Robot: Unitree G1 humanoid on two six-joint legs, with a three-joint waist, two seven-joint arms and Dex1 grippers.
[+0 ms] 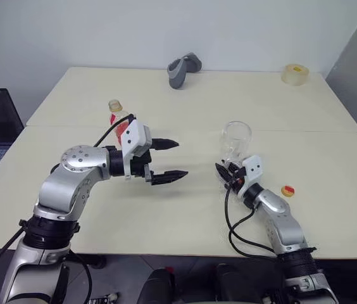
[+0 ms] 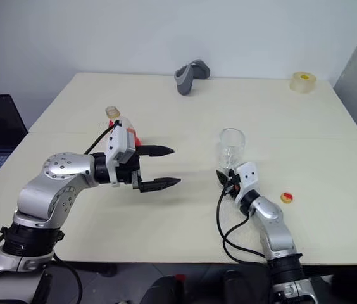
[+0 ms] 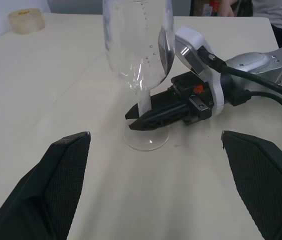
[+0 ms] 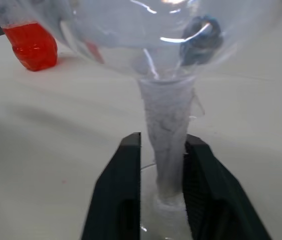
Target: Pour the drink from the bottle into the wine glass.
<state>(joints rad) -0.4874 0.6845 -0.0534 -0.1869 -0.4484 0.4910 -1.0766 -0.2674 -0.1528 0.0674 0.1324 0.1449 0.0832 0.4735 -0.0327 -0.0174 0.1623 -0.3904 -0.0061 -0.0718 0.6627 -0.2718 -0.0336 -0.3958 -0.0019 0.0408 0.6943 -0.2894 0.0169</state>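
Nearest us, our right gripper (image 1: pixel 224 172) is closing around the stem of the wine glass (image 1: pixel 236 140), which stands upright on the table (image 1: pixel 185 107), its bowl empty. Our left gripper (image 1: pixel 172 159) hangs above the tabletop with jaws spread wide, holding nothing — pointed toward the glass. Behind that arm stands the bottle (image 2: pixel 116 120), partly hidden, with the drink (image 4: pixel 31 46) low in its body. A small yellow-red cap (image 1: pixel 287 190) lies beside our right arm.
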